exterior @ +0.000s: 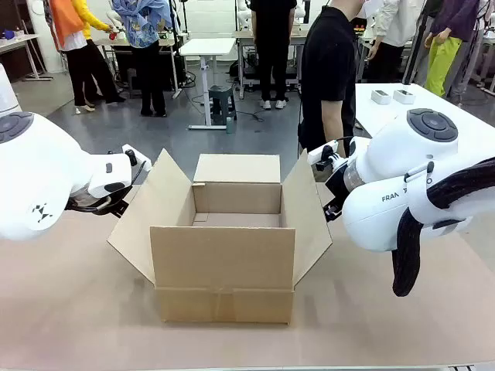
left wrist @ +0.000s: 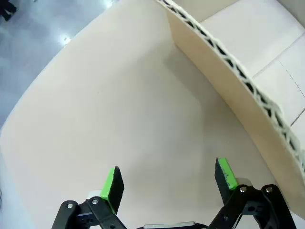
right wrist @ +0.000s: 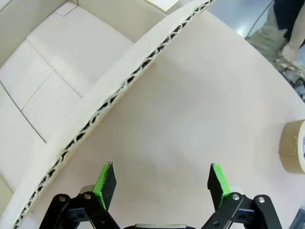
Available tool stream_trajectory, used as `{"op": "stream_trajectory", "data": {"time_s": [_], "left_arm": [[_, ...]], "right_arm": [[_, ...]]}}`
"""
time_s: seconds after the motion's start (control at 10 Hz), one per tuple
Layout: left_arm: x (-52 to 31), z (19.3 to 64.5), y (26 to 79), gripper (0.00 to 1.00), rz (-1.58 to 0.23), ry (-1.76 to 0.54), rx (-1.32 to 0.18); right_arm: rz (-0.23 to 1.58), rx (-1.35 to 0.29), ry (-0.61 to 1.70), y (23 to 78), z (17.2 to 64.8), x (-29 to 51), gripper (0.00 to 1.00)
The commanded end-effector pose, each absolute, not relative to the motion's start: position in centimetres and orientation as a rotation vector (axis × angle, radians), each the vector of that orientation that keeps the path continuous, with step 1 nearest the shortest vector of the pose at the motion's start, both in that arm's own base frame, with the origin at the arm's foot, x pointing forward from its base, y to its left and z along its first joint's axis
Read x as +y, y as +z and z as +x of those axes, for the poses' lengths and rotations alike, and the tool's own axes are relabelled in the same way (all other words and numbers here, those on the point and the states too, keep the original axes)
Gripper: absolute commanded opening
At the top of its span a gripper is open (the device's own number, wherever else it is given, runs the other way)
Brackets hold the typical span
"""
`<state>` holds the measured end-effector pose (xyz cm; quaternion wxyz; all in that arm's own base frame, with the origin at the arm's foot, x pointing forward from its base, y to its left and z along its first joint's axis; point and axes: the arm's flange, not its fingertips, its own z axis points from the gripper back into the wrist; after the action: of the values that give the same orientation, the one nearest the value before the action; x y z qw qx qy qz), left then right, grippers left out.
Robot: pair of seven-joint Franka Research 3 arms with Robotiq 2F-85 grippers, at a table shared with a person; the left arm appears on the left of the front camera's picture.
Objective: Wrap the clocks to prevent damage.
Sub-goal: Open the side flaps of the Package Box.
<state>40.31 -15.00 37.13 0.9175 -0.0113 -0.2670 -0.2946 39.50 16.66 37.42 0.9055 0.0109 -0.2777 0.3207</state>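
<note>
We see a plain brown corrugated cardboard box (exterior: 223, 263), its flap edges striped with dark zigzag fluting, on a pale beige desk (exterior: 69, 317). Flanking the box, the left pincer (left wrist: 167, 179) and right pincer (right wrist: 162, 177) are black with bright green pads (left wrist: 113, 186). Near the box we note a tan tape roll (right wrist: 293, 145).

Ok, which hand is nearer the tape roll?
Right. The right hand hovers over the table near the tape roll; the left hand is across the cardboard box, outside its left flap.
</note>
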Motion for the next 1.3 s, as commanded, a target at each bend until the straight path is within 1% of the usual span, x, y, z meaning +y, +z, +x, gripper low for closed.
{"op": "stream_trajectory", "data": {"time_s": [0.0, 1.2], "left_arm": [[-15.00, 40.31, 37.13, 1.00, -0.023, -0.606, -0.549], [-15.00, 40.31, 37.13, 1.00, -0.023, -0.606, -0.549]], "right_arm": [[0.023, -0.574, 0.662, 37.42, 39.50, 16.66, 1.00], [0.022, -0.574, 0.662, 37.42, 39.50, 16.66, 1.00]]}}
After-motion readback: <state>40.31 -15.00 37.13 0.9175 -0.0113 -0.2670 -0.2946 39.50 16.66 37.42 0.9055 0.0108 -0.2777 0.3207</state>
